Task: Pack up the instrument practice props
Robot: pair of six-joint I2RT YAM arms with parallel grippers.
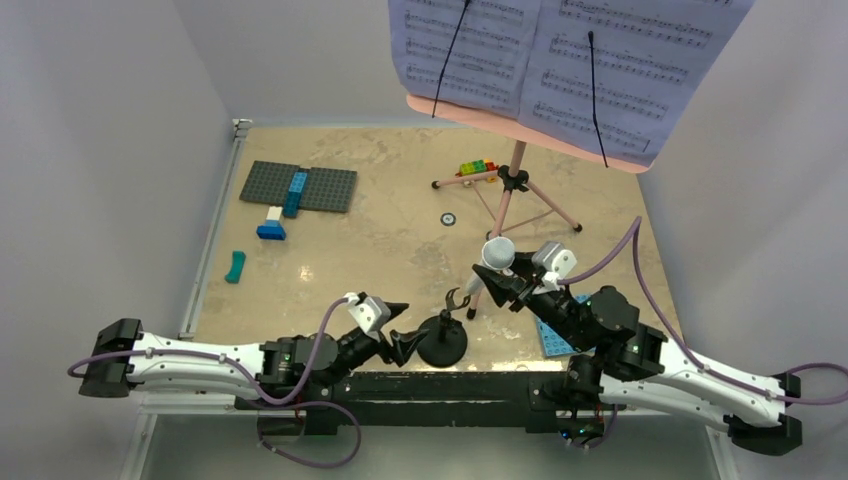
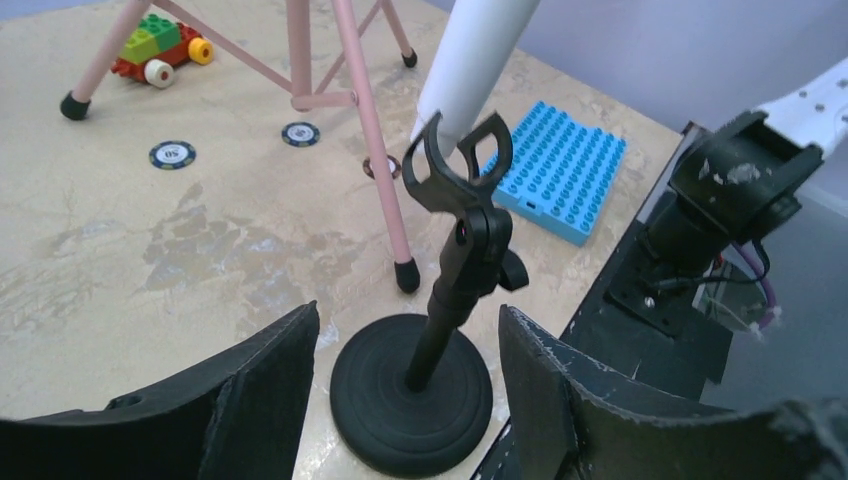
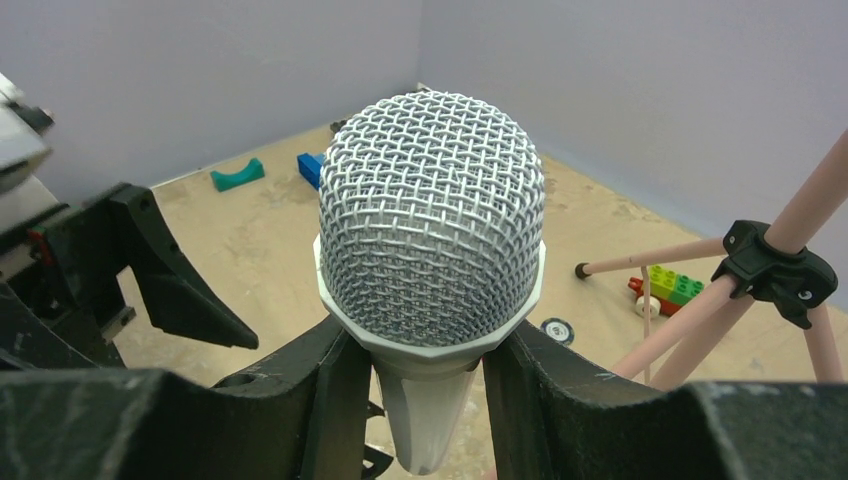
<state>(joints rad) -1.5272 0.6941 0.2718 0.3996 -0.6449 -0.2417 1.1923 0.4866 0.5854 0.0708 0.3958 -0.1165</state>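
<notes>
Seemingly unmounting: right gripper (image 3: 425,345) clamped on the grey-white microphone (image 3: 432,200), at one o'clock of the black mic stand (image 1: 442,345) — left gripper (image 2: 408,320), jaws apart, short of the stand. Next: stow the microphone.

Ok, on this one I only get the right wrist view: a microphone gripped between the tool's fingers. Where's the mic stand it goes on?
Observer: The black mic stand stands upright on its round base at the near edge of the table. Its clip is empty.
Operator: Is the left tool gripping it?
Observer: No. The left tool is open, with both fingers short of the stand.
Operator: And the sheet music?
Observer: Two lavender sheet-music pages rest on the desk of the pink music stand, not yet taken off.
</notes>
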